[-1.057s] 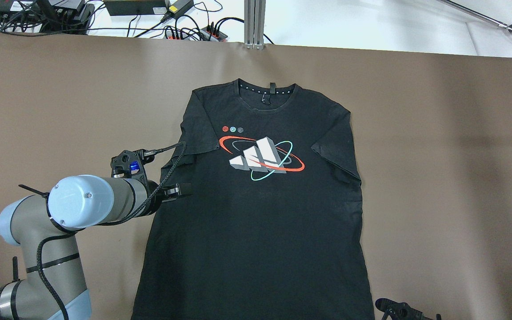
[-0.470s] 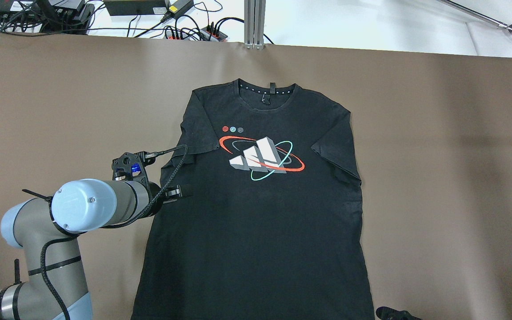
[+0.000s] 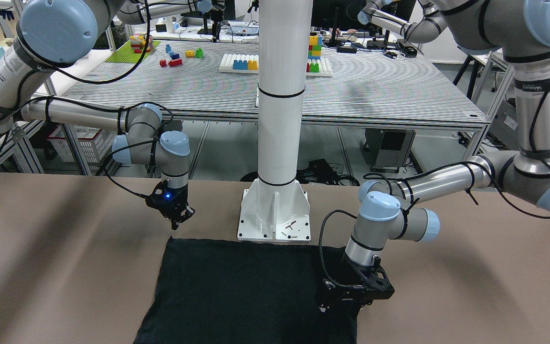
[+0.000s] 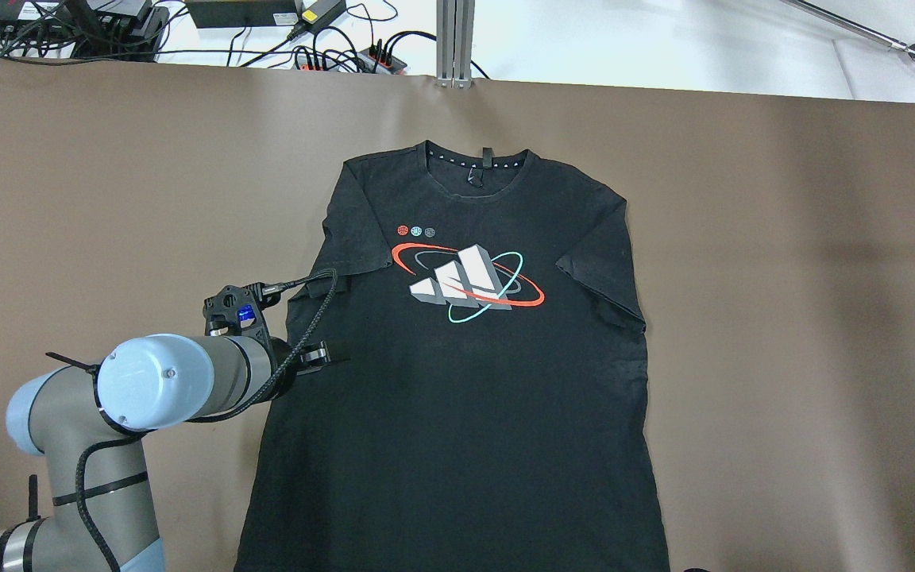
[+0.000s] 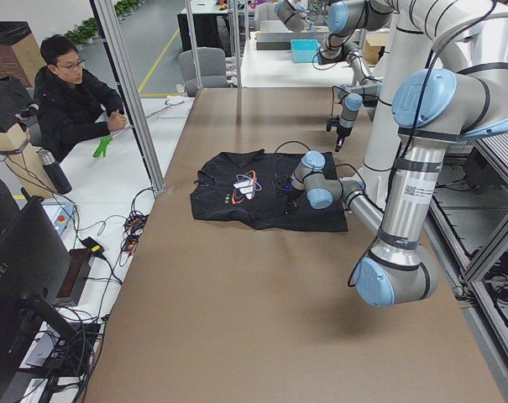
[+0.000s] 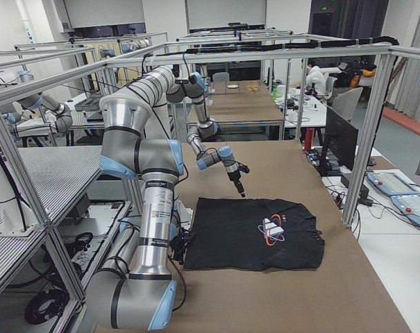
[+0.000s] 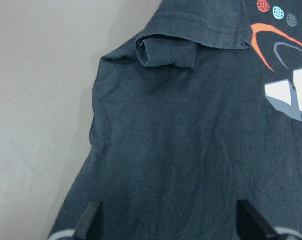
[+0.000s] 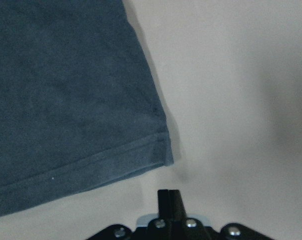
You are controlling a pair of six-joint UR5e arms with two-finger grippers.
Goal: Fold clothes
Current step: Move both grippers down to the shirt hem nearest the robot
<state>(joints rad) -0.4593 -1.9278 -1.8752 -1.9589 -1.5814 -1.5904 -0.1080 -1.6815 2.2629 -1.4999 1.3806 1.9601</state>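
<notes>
left gripper (image 7: 169, 224) hangs over clothes (image 4: 457, 381) on brown table (image 4: 783, 318).

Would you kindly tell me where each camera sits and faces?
Overhead: above the table on the robot's side, looking forward and down on the black T-shirt; left arm and left gripper show.
Front-facing: across the table, facing the robot; both arms, right gripper, white pillar.
Exterior left: table's end, looking along it; left arm near, seated person beyond.
Exterior right: opposite end; right arm near.
Left wrist: looks down on the sleeve; open jaws.
Right wrist: looks down on the hem corner; shut jaws.
Shared: overhead and left wrist both show the chest print.
</notes>
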